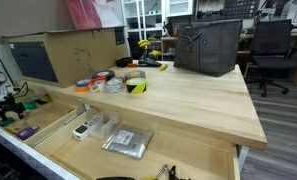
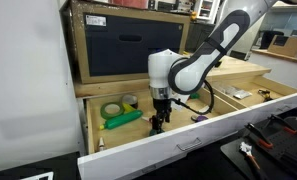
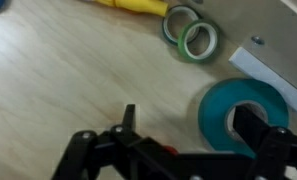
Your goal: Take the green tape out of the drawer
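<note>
1. My gripper [image 2: 158, 122] hangs down inside the wide, shallow light-wood drawer [image 2: 138, 152] with the white front. The drawer stands pulled out from under a long edge of the pale wooden desk [image 1: 188, 100].
2. In the wrist view my two black fingers [image 3: 128, 122] stand wide apart, and nothing is held between them.
3. The green tape [image 2: 113, 108], a small ring-shaped roll, lies flat on the drawer floor. It sits by the inside of the drawer's white front, and it is apart from my gripper.
4. A second small roll [image 2: 130, 101] lies right against the green tape; in the wrist view the two rings overlap.
5. A round, elongated bright-green object [image 2: 123, 119] lies just beside another, larger green roll, away from the green tape.
6. A larger teal roll of tape [image 3: 243, 112] lies on the drawer floor under my fingers. One finger partly covers it in the wrist view, and I cannot tell whether they touch.
7. On the desk top near the cardboard box sits a cluster of tape rolls, among them a yellow-and-black striped roll [image 1: 136, 85]. A dark grey bag [image 1: 208, 45] stands toward the far edge.
</note>
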Tool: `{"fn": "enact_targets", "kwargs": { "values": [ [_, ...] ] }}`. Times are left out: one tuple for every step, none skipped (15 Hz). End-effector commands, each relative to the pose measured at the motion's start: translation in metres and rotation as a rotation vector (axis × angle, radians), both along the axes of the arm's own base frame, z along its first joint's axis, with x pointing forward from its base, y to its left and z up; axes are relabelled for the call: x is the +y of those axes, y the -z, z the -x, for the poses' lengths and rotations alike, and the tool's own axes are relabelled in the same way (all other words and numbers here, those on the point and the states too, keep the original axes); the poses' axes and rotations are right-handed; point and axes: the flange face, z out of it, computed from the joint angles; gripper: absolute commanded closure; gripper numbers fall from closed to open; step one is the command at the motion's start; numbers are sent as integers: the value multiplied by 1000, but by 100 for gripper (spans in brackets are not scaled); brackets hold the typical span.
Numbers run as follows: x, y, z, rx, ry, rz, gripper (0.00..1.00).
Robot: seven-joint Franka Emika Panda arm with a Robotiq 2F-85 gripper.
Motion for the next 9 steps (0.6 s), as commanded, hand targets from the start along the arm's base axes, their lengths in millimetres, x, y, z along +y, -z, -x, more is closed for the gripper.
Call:
{"fn": "enact_targets", "kwargs": {
  "values": [
    [6, 0, 1, -13, -41, 20, 0],
    [6, 1, 2, -19, -48, 28, 0],
    [5, 1, 1, -25, -51, 37, 25],
    [3, 1, 0, -30, -53, 40, 28],
    [1, 0, -1, -35, -54, 43, 34],
    [-2, 0, -3, -41, -50, 47, 44],
    [-5, 1, -5, -43, -45, 52, 51],
    [-8, 1, -7, -43, -33, 57, 57],
    [-10, 0, -8, -44, -26, 59, 66]
  ]
}}
